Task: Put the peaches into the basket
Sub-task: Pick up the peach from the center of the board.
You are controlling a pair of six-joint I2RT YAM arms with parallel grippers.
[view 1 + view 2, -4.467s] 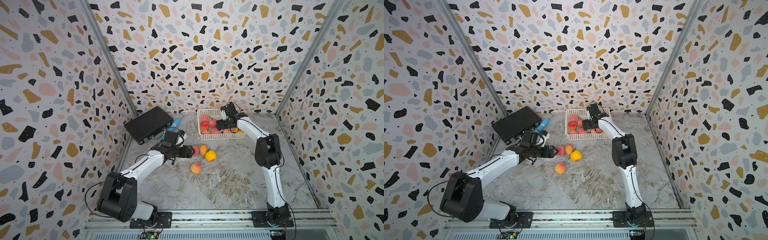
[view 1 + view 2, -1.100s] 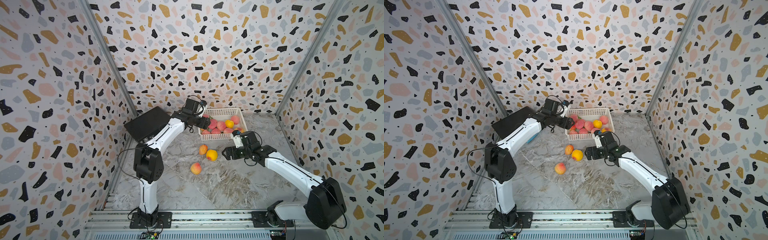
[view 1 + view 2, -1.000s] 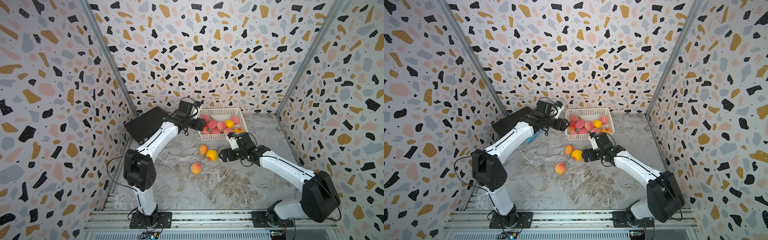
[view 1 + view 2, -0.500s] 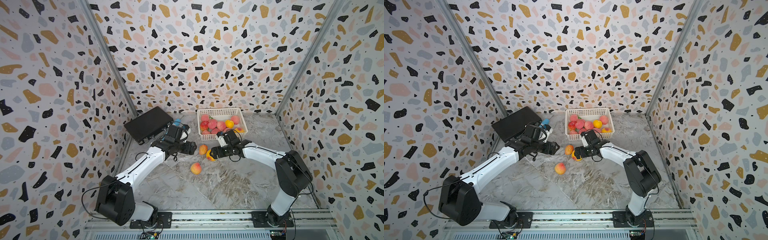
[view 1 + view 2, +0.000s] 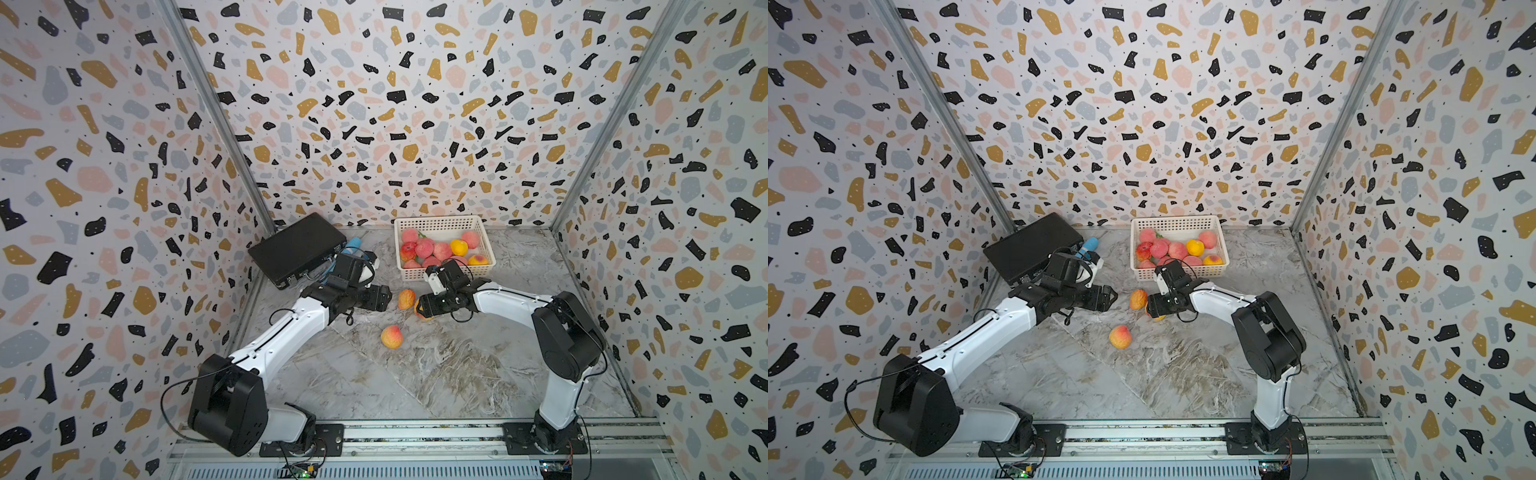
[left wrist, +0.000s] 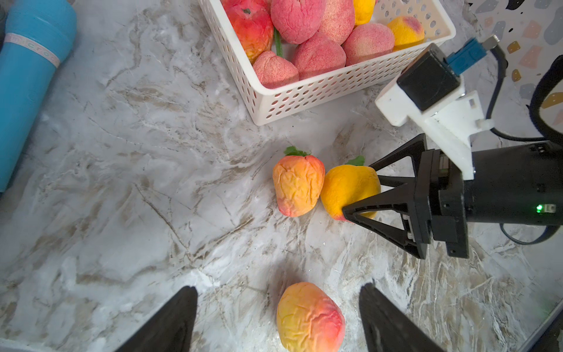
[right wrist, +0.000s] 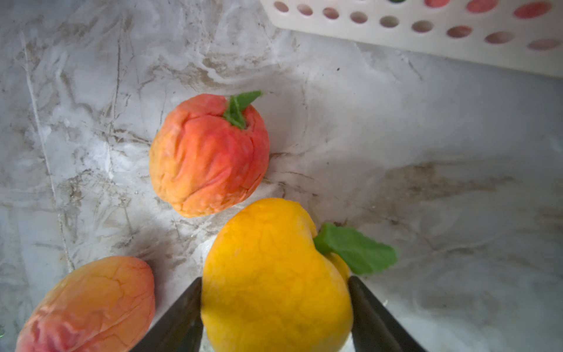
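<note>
The white basket (image 5: 440, 219) at the back holds several peaches (image 5: 432, 251), mostly pink. Three peaches lie loose on the marble floor in front of it. My right gripper (image 7: 274, 278) is closing on the yellow peach (image 7: 268, 250), with a finger at each side and the fruit still on the floor (image 6: 347, 189). An orange-red peach (image 5: 406, 299) touches it on the left. My left gripper (image 5: 386, 297) hangs open just left of that pair. In the left wrist view the third peach (image 6: 309, 317) shows between its spread fingers (image 6: 170, 320), untouched.
A flat black case (image 5: 297, 249) leans at the back left, with a blue cylinder (image 5: 353, 242) lying beside it. Patterned walls close in the back and both sides. The two grippers face each other closely across the loose peaches.
My left arm swung back from the basket and came down left of the loose peaches, still open. My right gripper slid left to the yellow peach and is closing on it.
</note>
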